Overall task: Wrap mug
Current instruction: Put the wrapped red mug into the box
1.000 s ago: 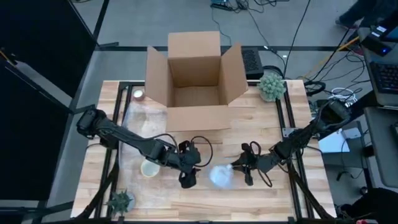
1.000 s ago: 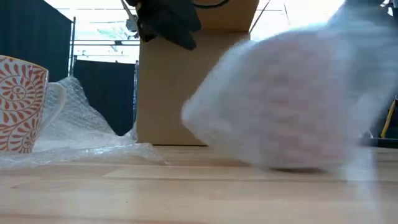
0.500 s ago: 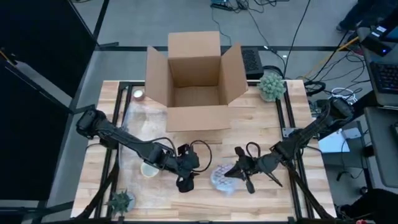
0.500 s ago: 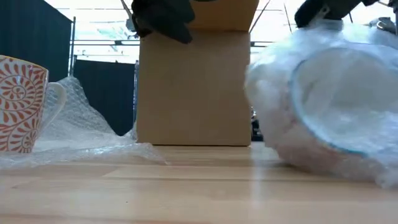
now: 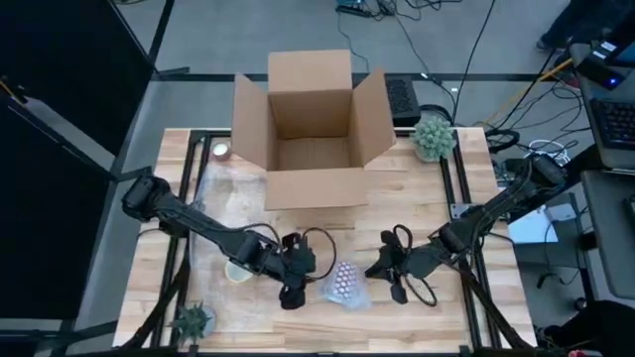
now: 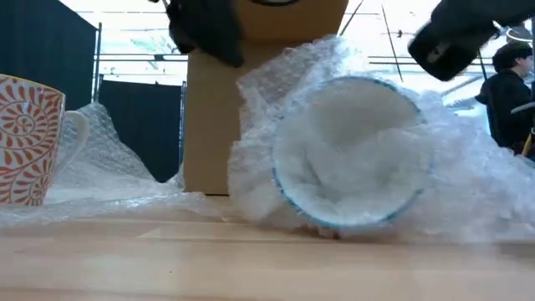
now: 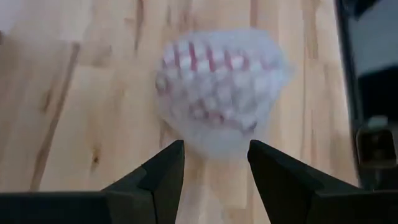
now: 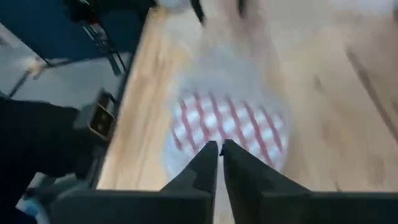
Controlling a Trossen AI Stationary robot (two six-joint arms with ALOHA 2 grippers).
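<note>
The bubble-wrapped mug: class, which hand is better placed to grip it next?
Probably the left hand: its fingers are open and face the wrapped mug just ahead. The right hand is shut beside it.

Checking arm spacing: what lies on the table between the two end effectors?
The bubble-wrapped mug, lying on its side between left end effector and right end effector, per the high view.

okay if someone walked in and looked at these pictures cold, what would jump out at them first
Probably the mug bundled in clear bubble wrap, lying on its side on the wooden table near its front edge, between the left gripper and the right gripper, its red check pattern showing through. Next, the big open cardboard box at the back. A second mug, white with orange swirls, stands upright on loose bubble wrap in the low view.
</note>
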